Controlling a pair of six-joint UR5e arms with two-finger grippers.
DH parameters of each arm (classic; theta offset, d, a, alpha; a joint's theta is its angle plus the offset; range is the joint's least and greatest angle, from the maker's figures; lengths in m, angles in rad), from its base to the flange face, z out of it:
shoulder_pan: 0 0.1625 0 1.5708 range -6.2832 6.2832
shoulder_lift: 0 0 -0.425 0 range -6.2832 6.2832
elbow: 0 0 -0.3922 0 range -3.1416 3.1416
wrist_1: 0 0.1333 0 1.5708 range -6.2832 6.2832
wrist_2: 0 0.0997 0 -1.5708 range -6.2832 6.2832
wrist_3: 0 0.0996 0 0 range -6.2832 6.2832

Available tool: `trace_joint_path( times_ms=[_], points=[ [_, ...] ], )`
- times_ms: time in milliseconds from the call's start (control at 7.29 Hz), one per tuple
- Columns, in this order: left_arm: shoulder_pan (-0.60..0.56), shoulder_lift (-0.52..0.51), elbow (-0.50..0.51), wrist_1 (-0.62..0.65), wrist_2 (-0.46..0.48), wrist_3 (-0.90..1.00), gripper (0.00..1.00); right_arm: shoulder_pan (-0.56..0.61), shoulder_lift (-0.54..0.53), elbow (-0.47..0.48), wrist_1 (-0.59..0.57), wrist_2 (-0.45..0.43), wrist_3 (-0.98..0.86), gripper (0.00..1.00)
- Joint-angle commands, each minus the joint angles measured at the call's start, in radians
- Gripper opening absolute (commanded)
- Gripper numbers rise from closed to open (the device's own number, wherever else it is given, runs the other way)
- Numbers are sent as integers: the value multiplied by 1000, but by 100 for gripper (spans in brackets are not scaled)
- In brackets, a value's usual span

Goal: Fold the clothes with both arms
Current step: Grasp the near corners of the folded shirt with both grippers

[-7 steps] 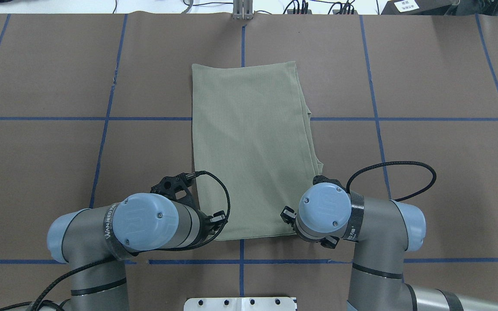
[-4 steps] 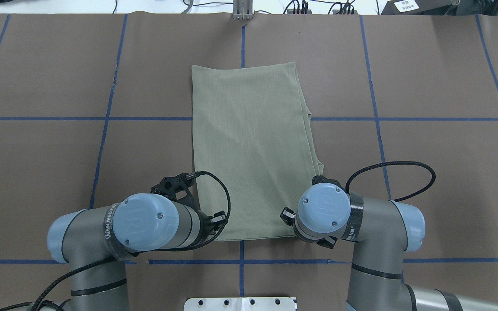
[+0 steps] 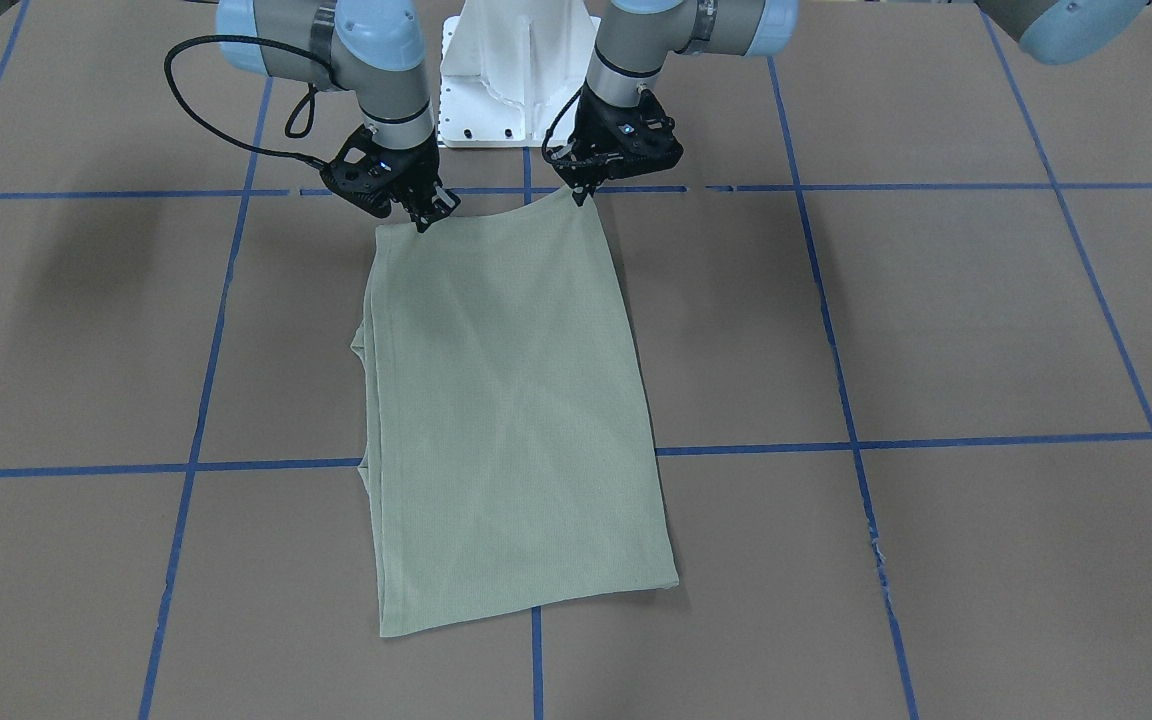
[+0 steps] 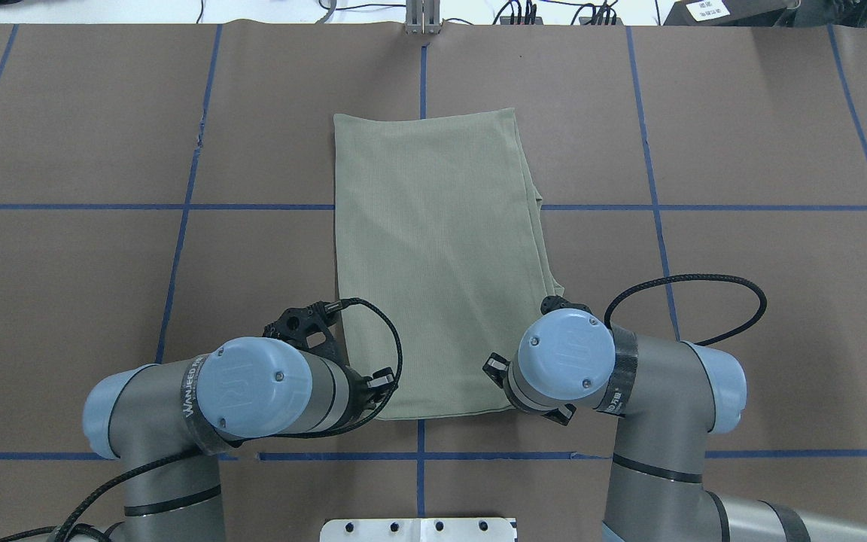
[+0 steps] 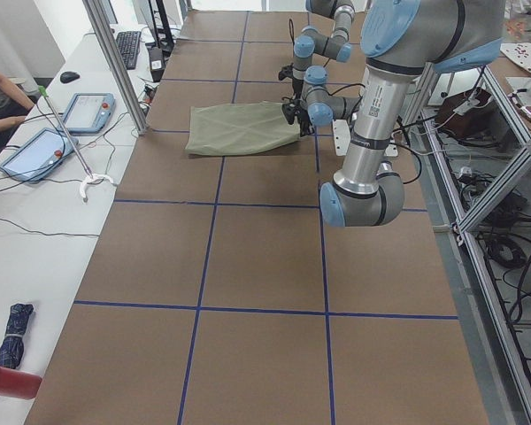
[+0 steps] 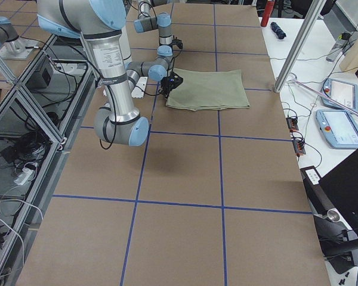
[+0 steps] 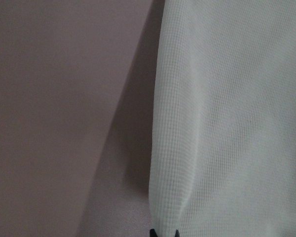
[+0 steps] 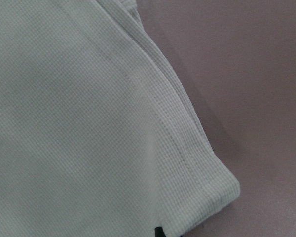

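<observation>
The sage-green shirt (image 3: 516,420) lies folded into a long rectangle in the middle of the brown table (image 4: 742,301), with layered edges showing on one long side (image 4: 543,226). Both grippers are at its two corners nearest the robot's base. My left gripper (image 3: 579,192) is shut on one near corner, and the cloth runs right down to its fingertips in the left wrist view (image 7: 227,123). My right gripper (image 3: 426,218) is shut on the other near corner, whose thick hemmed fold fills the right wrist view (image 8: 64,123). The near edge sags slightly between them. No hang tag or logo shows.
The white pedestal base (image 3: 516,90) stands just behind the grippers. Blue tape lines (image 4: 177,256) grid the table. A side table with tablets (image 5: 80,111) and a metal post (image 5: 115,62) lies beyond the shirt's far end.
My right wrist has shifted slightly toward the shirt's far end and its cable loop has swung outward. The left arm and the shirt's outline look unchanged.
</observation>
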Motion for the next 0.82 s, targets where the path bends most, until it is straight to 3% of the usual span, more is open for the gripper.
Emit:
trace_joint_path(
  times_ms=[0,275,412,686],
  points=[
    [0,11,-10,2,2,2,0,5,-2,13,1,7,8,0],
    [9,20,-22,5,3,0,0,5,-14,81,-5,53,4,0],
    [41,28,-57,18,3,0,0,8,-14,120,-13,127,4,0],
    [95,50,-207,171,3,0,0,8,-14,208,-60,192,8,0]
  ],
)
